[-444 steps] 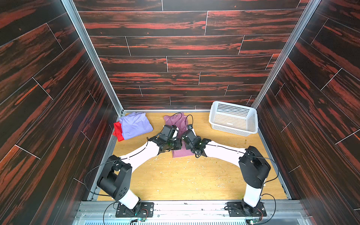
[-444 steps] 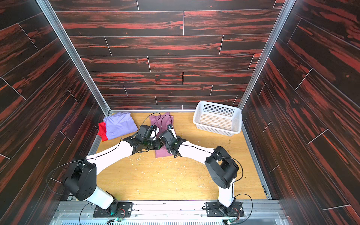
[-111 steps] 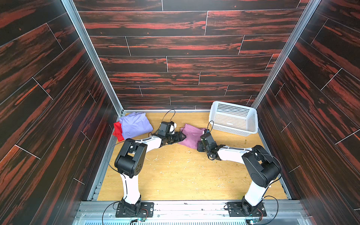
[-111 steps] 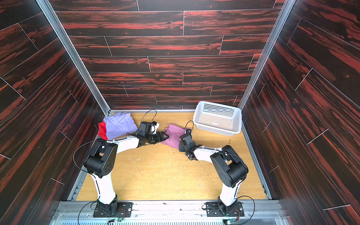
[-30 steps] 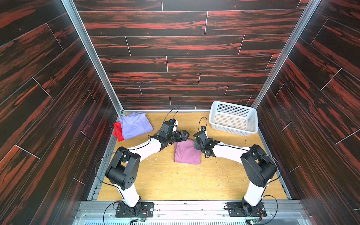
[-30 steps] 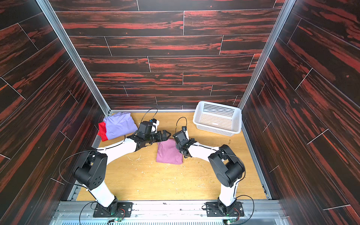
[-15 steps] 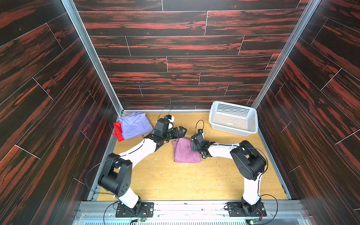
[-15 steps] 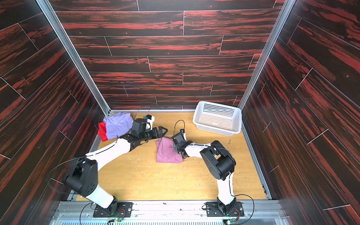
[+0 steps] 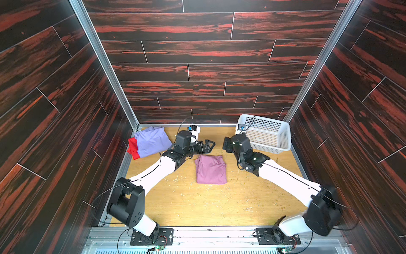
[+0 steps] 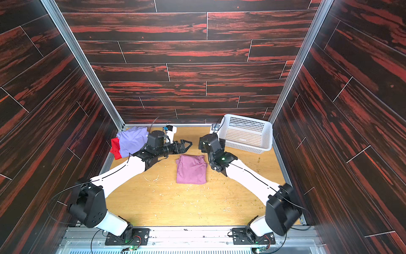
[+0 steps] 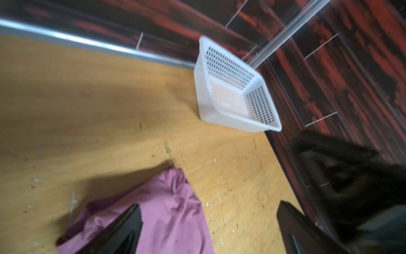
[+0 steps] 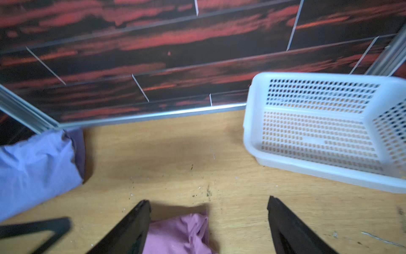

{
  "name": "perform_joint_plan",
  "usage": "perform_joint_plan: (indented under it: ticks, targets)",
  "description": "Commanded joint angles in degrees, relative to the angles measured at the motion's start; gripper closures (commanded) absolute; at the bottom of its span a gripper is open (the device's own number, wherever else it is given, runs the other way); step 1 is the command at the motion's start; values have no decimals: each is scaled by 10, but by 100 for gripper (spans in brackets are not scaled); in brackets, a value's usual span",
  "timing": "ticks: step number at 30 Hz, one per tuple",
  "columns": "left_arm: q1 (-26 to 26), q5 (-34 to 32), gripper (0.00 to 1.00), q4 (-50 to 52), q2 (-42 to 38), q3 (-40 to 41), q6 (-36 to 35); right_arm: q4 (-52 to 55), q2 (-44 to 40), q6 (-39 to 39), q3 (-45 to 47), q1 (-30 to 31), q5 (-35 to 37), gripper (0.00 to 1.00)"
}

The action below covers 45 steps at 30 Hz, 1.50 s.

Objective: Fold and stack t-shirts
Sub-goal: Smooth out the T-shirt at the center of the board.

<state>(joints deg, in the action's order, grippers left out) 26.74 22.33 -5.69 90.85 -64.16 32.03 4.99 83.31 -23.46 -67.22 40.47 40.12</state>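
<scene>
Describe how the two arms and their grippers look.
The left arm and right arm have smooth white links joined by bulky black joints. Thin black cables run along the links and loop out at the shoulders. The left gripper and right gripper are black, with flat, tapering jaws.

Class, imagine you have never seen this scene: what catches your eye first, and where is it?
The folded pink-mauve t-shirt lies alone in the middle, with the left gripper and right gripper open and empty near its far edge. A lavender t-shirt sits on a red t-shirt in the far left corner; a white basket stands empty at the far right.
</scene>
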Motion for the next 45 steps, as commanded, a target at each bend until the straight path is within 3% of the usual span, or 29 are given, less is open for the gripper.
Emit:
perform_joint_plan:
  ticks: [1,17,27,34,37,41,45]
  targets:
    - [6,23,0,-29,24,28,10,64,-13,-6,35,-1,42,13]
    - [10,31,0,-136,190,85,38,109,-46,-54,106,0,39,13]
    - [6,20,0,-140,196,138,31,91,-22,-56,111,0,9,13]
    - [3,9,0,-130,121,139,39,31,33,-60,132,0,-57,13]
    - [3,-59,0,-137,6,176,43,23,56,-67,138,0,-71,14]
    - [3,-153,0,-85,-152,195,-3,14,49,-67,152,0,-71,14]
    - [2,-206,0,36,-193,172,-43,18,38,-60,148,0,-60,14]
